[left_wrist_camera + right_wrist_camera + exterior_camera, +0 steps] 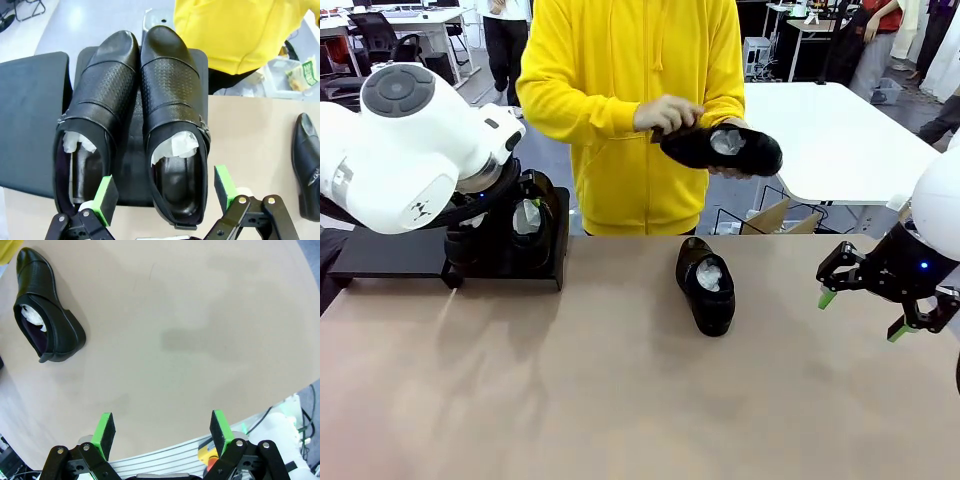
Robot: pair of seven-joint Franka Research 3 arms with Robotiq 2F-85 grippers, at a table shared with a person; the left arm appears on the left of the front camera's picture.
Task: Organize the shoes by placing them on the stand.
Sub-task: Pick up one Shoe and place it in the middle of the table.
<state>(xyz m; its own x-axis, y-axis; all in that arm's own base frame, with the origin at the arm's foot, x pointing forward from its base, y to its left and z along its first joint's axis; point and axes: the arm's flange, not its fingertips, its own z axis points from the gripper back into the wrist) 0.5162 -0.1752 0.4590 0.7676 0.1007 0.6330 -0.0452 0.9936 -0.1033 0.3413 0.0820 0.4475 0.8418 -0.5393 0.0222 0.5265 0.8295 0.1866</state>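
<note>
Four glossy black shoes on the count, one stand, two grippers of mine. Two shoes sat side by side at the right end of the stand, a low matte-black platform at the far left of the table. Both had their toes pointing far. The left shoe and the right shoe were touching along their sides. Each had a perforated upper, a strap with a small metal buckle and white crumpled paper in the opening.

The third shoe lay alone on the tabletop, around the middle and toward the far edge, paper showing. The fourth shoe was up in the air in the person's hands, beyond the far edge.

My left gripper hung over the near end of the stand. Its jaws were wide apart, one green pad on either side of the right shoe's heel, clamped on nothing. I could not tell whether a pad brushed the leather. My right gripper hovered at the right side of the table, jaws spread just as wide, holding nothing, well apart from the third shoe.
</note>
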